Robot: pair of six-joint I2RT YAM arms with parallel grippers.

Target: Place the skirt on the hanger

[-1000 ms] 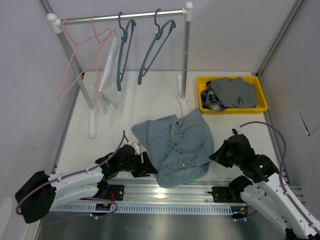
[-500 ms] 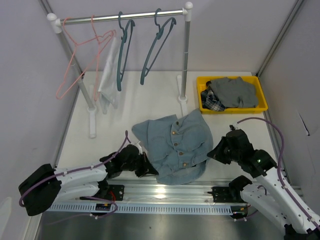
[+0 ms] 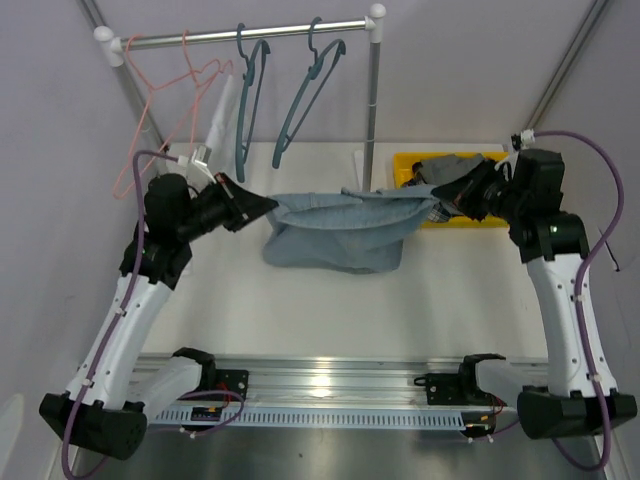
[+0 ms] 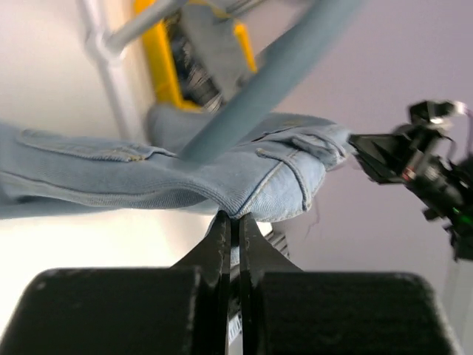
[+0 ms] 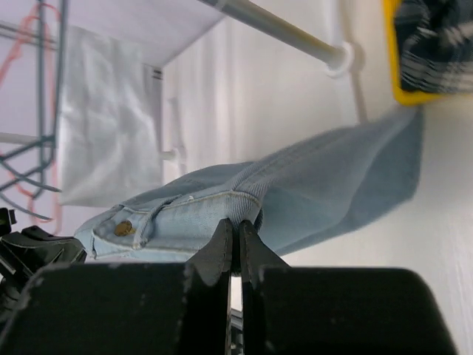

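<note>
We hold the skirt [image 3: 340,230] stretched in the air near the hanger [image 3: 305,100], not on it. The left claw [image 3: 268,205] and right claw [image 3: 440,205] each pinch 1 waistband end. Lifting looks done, hanging remains.

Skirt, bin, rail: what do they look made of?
Skirt: looks like light-blue denim, matte. The wrist views show a ribbed weave, stitched seams and a brass-looking button.
Bin: likely moulded plastic, with smooth, uniform yellow walls.
Rail: probably metal tube, with a satin silver sheen. Its white end caps look plastic.
</note>
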